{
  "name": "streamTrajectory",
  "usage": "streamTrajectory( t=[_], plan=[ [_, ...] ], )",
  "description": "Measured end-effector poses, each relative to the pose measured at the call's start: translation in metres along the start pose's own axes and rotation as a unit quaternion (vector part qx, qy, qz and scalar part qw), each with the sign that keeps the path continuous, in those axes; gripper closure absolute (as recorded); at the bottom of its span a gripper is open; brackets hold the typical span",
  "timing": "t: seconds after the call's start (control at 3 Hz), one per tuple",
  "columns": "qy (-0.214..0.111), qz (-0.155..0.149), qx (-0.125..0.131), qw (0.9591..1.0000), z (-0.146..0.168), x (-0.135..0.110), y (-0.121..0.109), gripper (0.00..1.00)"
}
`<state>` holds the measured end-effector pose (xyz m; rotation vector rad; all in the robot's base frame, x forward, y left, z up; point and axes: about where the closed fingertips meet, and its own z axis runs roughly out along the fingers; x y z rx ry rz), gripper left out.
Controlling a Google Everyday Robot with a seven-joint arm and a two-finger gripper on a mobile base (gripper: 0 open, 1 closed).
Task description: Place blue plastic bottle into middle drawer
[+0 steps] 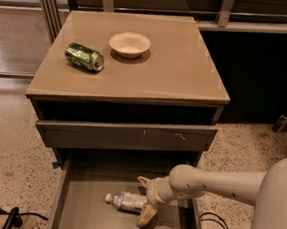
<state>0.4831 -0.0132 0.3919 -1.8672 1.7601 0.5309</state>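
Beige two-finger gripper (pixel 145 199) sits inside the wide grey wooden middle drawer (pixel 83 182), fingers spread wide at the base of the small clear blue-labelled plastic bottle (pixel 126 201) lying on its floor. Placing seems done; next, withdraw upward without nudging it.

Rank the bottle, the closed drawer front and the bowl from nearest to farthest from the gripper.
1. Bottle, beside the gripper inside the open drawer.
2. Closed drawer front, just above.
3. Bowl, back on the cabinet top.
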Motion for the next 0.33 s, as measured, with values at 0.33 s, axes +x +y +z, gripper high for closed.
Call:
streamTrajectory(
  t=[0.33],
  plan=[
    [0.0, 0.0, 0.0, 1.0, 0.0, 0.0, 0.0, 0.0]
  ],
)
